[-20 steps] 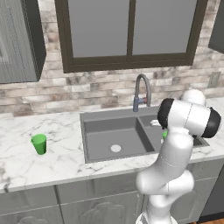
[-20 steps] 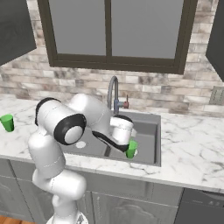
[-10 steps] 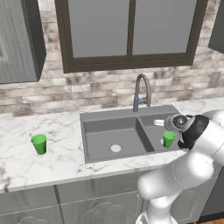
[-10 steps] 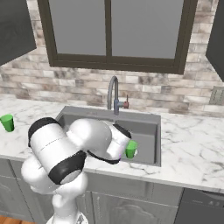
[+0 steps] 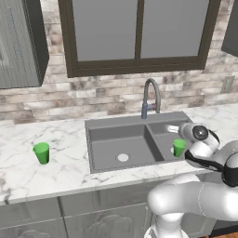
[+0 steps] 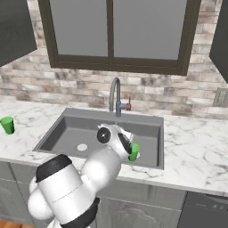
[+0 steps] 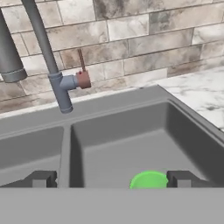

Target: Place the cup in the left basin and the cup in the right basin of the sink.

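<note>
- No brand, label or writing can be read on anything here
- A green cup (image 5: 179,147) stands upright in the right basin (image 5: 163,131) of the sink (image 5: 96,125), near its front wall; from the hand camera its green rim (image 7: 149,180) shows low between the two dark finger tips
- The jaws (image 7: 112,179) are spread wide, one tip on each side of that cup and apart from it, so nothing is pinched
- A second green cup (image 5: 42,153) stands upright on the marble worktop (image 5: 23,172), well to the left of the sink; the left basin (image 5: 122,149) holds only its pale round drain
- The grey gooseneck faucet (image 5: 150,97) rises behind the divider, with a small reddish handle (image 7: 82,78) on its right side
- Against a second ago: the arm has folded down and forward, its wrist now sits over the front rim of the right basin, and the cup there has not moved; the cup on the worktop has stayed put
</note>
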### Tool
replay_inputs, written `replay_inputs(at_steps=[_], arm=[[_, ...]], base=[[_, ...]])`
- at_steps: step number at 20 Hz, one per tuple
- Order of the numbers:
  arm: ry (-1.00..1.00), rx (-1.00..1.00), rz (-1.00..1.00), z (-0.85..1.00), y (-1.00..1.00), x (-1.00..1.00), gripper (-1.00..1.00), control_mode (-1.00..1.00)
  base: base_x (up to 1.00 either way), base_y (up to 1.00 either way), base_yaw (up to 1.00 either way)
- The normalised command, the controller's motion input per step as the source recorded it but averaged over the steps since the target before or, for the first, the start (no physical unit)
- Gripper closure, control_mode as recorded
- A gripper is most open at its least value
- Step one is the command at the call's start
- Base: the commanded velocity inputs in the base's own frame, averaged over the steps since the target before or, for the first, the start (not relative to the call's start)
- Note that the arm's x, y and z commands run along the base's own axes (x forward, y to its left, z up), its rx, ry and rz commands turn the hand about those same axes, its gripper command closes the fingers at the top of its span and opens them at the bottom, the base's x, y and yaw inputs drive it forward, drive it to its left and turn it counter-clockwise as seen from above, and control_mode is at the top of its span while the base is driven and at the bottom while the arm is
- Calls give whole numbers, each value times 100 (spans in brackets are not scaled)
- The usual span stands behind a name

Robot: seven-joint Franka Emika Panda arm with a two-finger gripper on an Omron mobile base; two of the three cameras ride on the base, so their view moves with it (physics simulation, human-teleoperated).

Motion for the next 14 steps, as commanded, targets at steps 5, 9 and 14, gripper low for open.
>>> replay_inputs(at_steps=[5,9,14], arm=[[3,4,3,77,0,3,-100,-100],[11,5,3,73,0,14,-100,-100],[22,3,6,65,0,28,-100,-100]], base=[[0,0,0],[0,0,0],[0,0,0]])
